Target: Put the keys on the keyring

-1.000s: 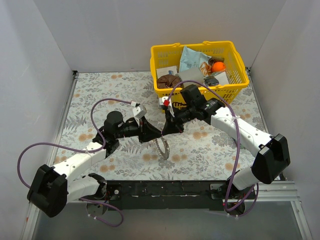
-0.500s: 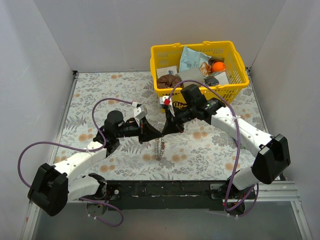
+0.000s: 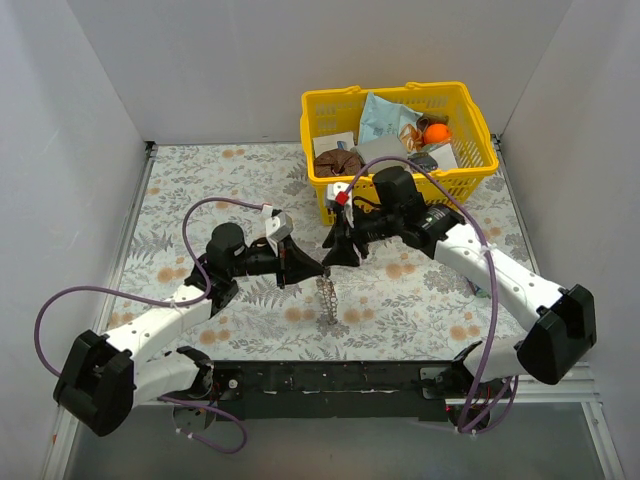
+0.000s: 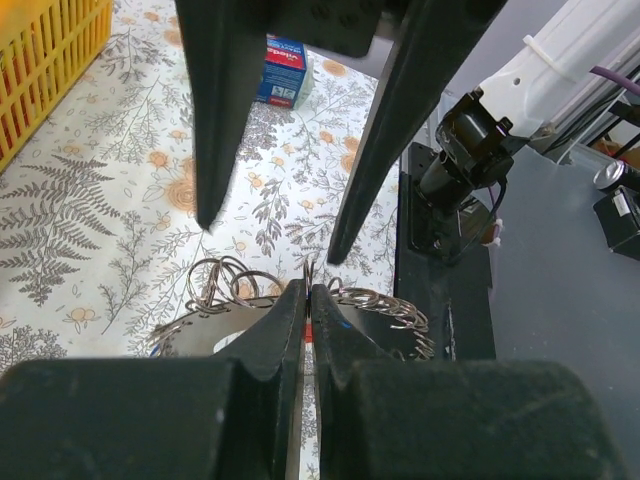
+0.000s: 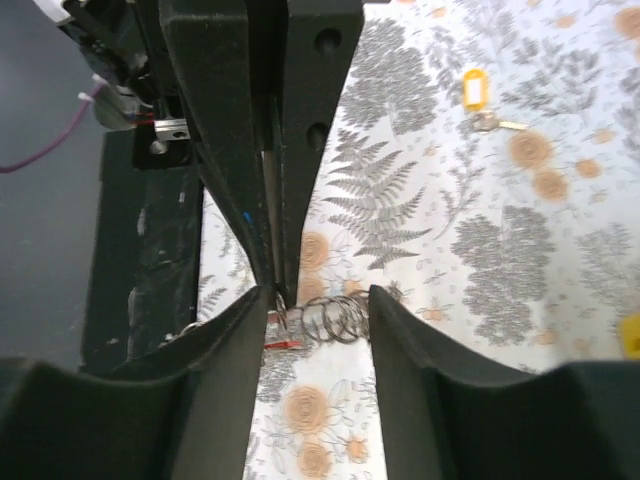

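1. While the left end effector (image 3: 316, 269) is clamped on the keyring's (image 3: 326, 297) upper edge, the ring hangs edge-on below it; whether it touches the counter (image 3: 180, 190) cannot be told.
2. Right end effector (image 3: 331, 262): just beside the left, fingers apart, gripping nothing, the ring's wire loops showing between them.
3. Yellow key (image 5: 473, 90): loose on the counter, well apart from the ring.
4. Basket (image 3: 330, 93): behind, at the right.

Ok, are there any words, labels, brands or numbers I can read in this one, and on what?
No text here is readable.
Blue and white box, left wrist view: it carries print, too blurred to read.
Packets in the yellow basket, top view: any print is too small to read.
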